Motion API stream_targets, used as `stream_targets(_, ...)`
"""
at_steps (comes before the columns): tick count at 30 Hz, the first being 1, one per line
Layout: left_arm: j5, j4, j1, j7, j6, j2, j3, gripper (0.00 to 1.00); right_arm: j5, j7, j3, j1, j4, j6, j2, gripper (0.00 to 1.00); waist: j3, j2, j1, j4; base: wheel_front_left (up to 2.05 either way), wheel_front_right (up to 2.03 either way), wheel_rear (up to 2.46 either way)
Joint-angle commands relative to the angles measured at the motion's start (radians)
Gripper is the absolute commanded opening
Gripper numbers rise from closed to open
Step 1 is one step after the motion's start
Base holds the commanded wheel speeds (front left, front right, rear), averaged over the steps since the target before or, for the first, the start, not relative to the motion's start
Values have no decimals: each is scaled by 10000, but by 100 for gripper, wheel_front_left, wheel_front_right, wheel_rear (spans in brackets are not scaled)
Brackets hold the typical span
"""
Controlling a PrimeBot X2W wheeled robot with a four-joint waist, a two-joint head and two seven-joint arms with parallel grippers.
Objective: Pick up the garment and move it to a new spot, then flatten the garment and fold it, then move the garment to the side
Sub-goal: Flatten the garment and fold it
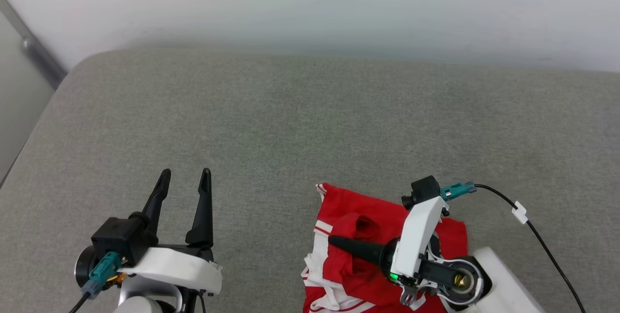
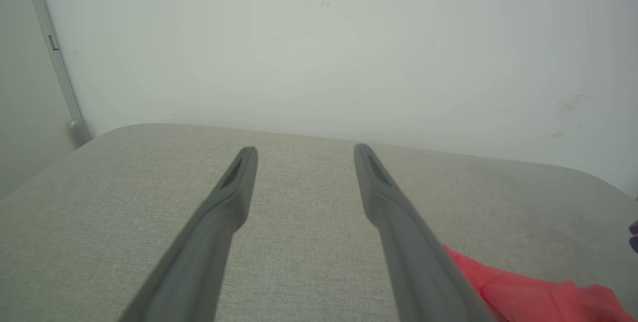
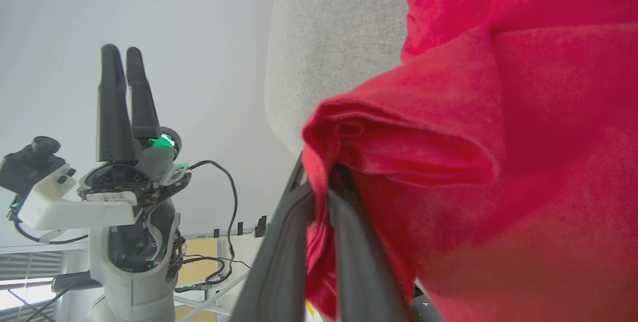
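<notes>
Currently, you have over the grey surface (image 1: 290, 124): right gripper (image 1: 334, 241), jaws pinched on a fold of the red garment (image 1: 353, 206); left gripper (image 1: 186, 173), jaws spread wide, empty.

No text, brand, number or sign can be read in any of the views. The one printed thing is a small white label (image 3: 107, 196) in the right wrist view. It is stuck on the housing just below the fingers of the left tool (image 3: 122, 50). It carries a short line of dark print, too small and blurred to make out.
</notes>
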Motion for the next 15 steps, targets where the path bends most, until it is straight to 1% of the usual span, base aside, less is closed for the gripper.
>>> stream_targets(1, 34, 48, -160, -43, -44, -47, -10, 100, -293, -348, 168, -226, 321, -2, -4, 11, 175, -1, 0, 163, 0, 0, 0)
stream_targets(2, 29, 94, -178, -50, -62, -75, -9, 100, -578, -607, 300, -353, 510, -1, -2, 43, 220, -1, 0, 196, 0, 0, 0)
stream_targets(3, 29, 125, -201, -66, -91, -96, -3, 100, -750, -808, 406, -457, 729, -2, -2, 100, 255, -1, 0, 220, 0, 0, 0)
stream_targets(7, 28, 226, -198, -100, -129, -160, 34, 100, -1053, -1056, 898, -749, 1044, -1, -7, 100, 299, -1, 0, 209, 0, 0, 0)
stream_targets(10, 23, 299, -129, -125, -119, -166, 91, 100, -1543, -1221, 1340, -1033, 848, -1, -243, 100, 249, -1, 0, 108, 0, 0, 0)
stream_targets(12, 40, 326, -80, -137, -102, -154, 110, 100, -2075, -1425, 1681, -1199, 557, -1, -550, 100, 167, -1, 0, 10, 0, 0, 0)
stream_targets(14, 69, 343, -58, -124, -72, -158, 107, 100, -2774, -1876, 1954, -1316, 236, -2, -940, 100, 91, -1, 0, -80, 0, 0, 0)
stream_targets(15, 79, 353, 33, -132, 20, -149, 132, 100, -4226, -2847, 1946, -1371, 44, -2, -1602, 100, -44, -1, 0, -249, 0, 0, 0)
